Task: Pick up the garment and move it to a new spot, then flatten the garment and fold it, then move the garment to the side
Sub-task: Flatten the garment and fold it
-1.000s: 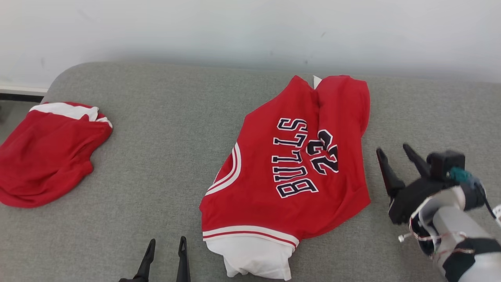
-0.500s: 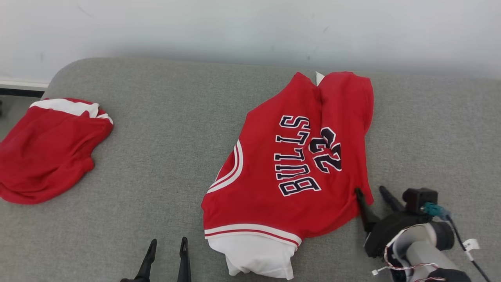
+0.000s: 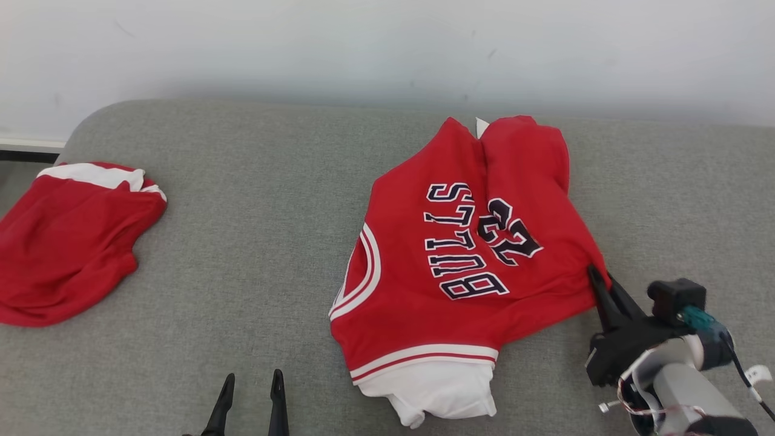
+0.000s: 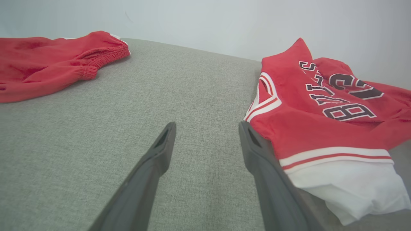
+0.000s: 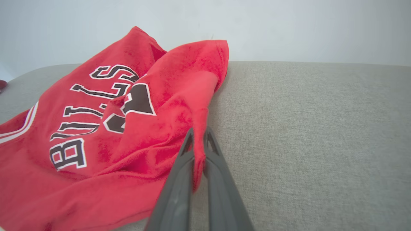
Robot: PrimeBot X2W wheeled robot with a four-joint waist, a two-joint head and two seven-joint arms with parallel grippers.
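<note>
The garment [image 3: 460,260] is a red jersey with dark "BULLS" lettering and a white lining poking out at its near end; it lies crumpled on the grey cushion. My right gripper [image 3: 596,280] is shut on the jersey's right edge, and a fold of red cloth [image 5: 199,141] is pinched between its fingers. My left gripper [image 3: 251,387] stands open at the bottom of the head view, left of the jersey. In the left wrist view its right finger [image 4: 257,154] sits next to the jersey's [image 4: 321,112] hem.
A second red garment with a white band [image 3: 66,236] lies bunched at the cushion's far left edge. The grey cushion [image 3: 254,242] runs bare between the two garments and to the right of the jersey. A pale wall rises behind the cushion.
My right gripper came down to the jersey's right edge and shut on it. That edge has been drawn to the right and the lettering has skewed. The left gripper stayed put.
</note>
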